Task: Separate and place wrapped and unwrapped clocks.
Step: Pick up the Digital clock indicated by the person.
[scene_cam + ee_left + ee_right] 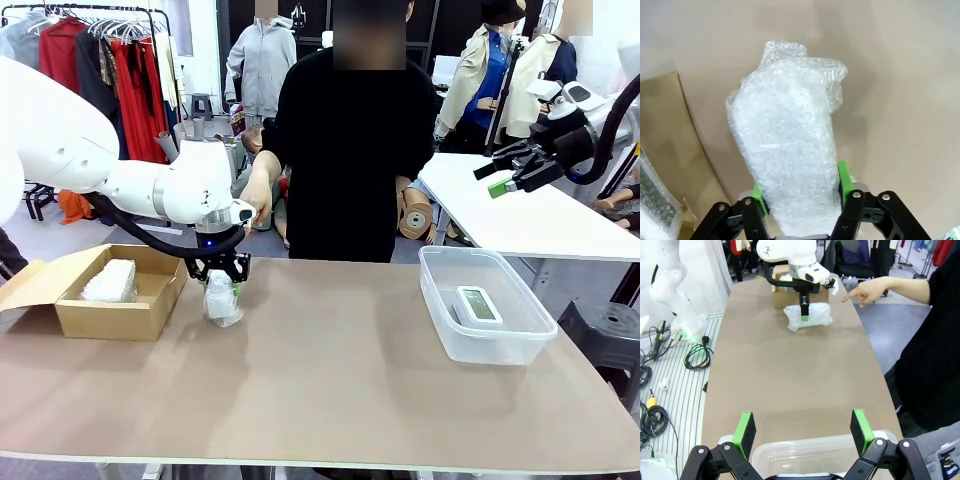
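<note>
One wrapped clock (222,308), a lump of white bubble wrap, stands on the table just right of the cardboard box. My left gripper (222,290) comes down on it from above. In the left wrist view its green pads (843,177) press both sides of the wrapped clock (790,150), so the left gripper (800,192) is shut on it. A second wrapped clock (108,282) lies inside the box. The unwrapped clock (479,305), white with a grey screen, lies in the clear tub. My right gripper (505,180) hangs open, high at the right; in its own view the right gripper (802,427) is over the tub.
The brown cardboard box (110,318) sits at the table's left with a flap open. The clear plastic tub (500,345) stands at the right. A person stands at the far edge, one hand (865,290) pointing toward the wrapped clock (809,317). A white table stands beyond at the right.
</note>
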### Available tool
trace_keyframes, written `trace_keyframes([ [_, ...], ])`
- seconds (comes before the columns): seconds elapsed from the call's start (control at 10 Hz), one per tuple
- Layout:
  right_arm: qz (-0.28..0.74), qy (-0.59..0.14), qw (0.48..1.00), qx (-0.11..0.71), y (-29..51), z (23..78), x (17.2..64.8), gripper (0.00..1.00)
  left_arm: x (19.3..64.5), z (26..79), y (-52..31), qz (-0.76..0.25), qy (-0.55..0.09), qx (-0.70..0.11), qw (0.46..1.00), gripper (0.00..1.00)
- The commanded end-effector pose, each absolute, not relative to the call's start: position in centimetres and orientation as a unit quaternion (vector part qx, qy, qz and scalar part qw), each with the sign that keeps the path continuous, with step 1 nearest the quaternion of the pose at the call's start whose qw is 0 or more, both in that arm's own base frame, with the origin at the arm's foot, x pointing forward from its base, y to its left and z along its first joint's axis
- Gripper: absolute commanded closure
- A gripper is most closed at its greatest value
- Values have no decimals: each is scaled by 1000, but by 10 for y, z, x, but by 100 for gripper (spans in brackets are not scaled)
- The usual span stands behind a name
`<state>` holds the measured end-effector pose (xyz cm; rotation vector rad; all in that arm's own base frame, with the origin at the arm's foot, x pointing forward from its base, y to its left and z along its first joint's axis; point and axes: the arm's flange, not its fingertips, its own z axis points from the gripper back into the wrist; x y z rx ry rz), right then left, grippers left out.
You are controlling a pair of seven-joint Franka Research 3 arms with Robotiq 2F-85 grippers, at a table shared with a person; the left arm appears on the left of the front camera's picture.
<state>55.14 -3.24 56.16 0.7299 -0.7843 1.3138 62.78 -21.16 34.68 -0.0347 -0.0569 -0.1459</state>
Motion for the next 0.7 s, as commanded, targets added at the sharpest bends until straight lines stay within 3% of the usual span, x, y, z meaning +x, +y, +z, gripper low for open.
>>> trace_keyframes([
  [0.0,581,-349,661,322,-32,563,551,0,630,356,-211,-70,-34,-3,997,96],
  [0.1,581,-349,661,322,-32,563,551,0,628,359,-211,-70,-32,-5,997,100],
  [0.6,581,-349,661,322,-32,563,551,0,606,419,-214,-76,-46,-32,996,100],
])
